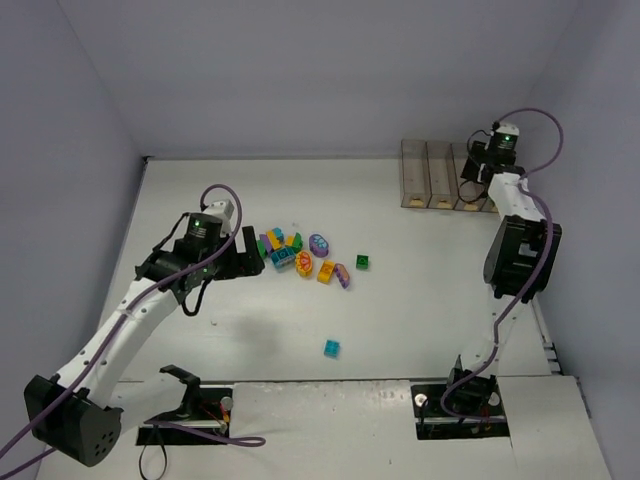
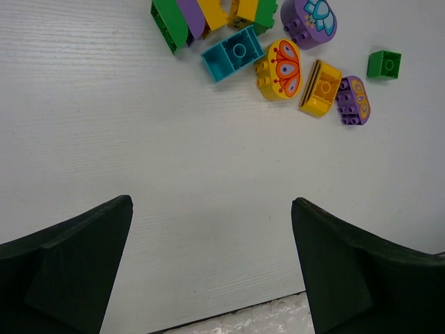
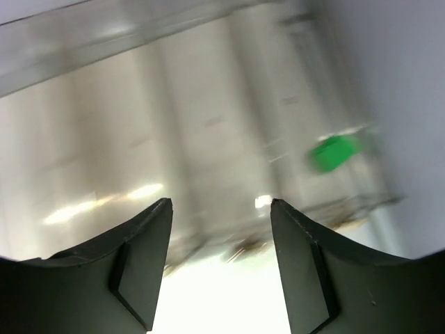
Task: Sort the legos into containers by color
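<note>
No text is legible, though the right wrist view is blurred.

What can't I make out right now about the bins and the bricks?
- Top view: the right arm covers the rightmost end of the containers; their contents are too small to tell.
- Right wrist view: motion blur; which bin the green brick is in is unclear.
- Left wrist view: the top edge cuts off the far legos.
</note>
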You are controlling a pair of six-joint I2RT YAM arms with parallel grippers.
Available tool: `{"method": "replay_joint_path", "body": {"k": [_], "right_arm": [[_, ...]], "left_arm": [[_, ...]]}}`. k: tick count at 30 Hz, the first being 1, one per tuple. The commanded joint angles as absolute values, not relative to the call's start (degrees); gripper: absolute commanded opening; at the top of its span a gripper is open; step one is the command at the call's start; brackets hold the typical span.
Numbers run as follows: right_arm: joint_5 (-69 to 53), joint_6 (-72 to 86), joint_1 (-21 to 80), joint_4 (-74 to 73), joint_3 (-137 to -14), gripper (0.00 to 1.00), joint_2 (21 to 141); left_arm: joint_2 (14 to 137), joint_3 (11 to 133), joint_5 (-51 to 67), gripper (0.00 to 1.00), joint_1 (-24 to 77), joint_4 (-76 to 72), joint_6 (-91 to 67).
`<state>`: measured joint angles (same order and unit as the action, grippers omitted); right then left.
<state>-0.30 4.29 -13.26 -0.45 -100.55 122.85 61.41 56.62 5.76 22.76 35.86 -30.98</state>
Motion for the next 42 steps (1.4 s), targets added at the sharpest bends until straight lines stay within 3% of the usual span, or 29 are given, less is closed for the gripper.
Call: {"method": "replay_joint_path", "body": {"k": [1,8,14,23,34,37,38,41,42], "right_arm": [[-3.6,4.8,-4.7,2.8,-93.7,0.56,107.1],[-2.4,12.9,10.1,2.0,-71.0,0.62,90.8],[-0.2,18.2,22.0,1.8,-61.2,0.66,87.9],[8.0,24.2,30.8,1.5,-59.3,0.59,93.7],[13.1,28.1,31.6,1.2,-59.1,0.50,101.2],[12.7,27.5,31.6,1.2,-59.6,0.37,102.6],[12.8,27.5,31.6,1.2,-59.5,0.24,102.6],[14.1,26.9,31.3,1.2,-59.6,0.01,101.5],[14.4,26.4,30.8,1.1,-59.8,0.00,101.1]], "left_arm": [[58.7,60.4,5.4,0.90,22.6,35.2,-30.2],[55.0,61.1,3.4,0.90,22.6,40.4,-30.0],[50.6,59.9,2.3,0.90,22.6,42.2,-30.5],[46.7,60.0,1.3,0.90,22.6,47.4,-31.1],[42.5,58.6,0.7,0.90,22.6,50.3,-33.3],[41.8,58.0,0.9,0.90,22.6,50.1,-34.3],[41.8,57.9,0.9,0.90,22.5,50.1,-34.5],[41.7,57.7,0.7,0.90,22.6,49.8,-35.0],[41.7,57.8,0.7,0.90,22.6,49.7,-35.1]]}}
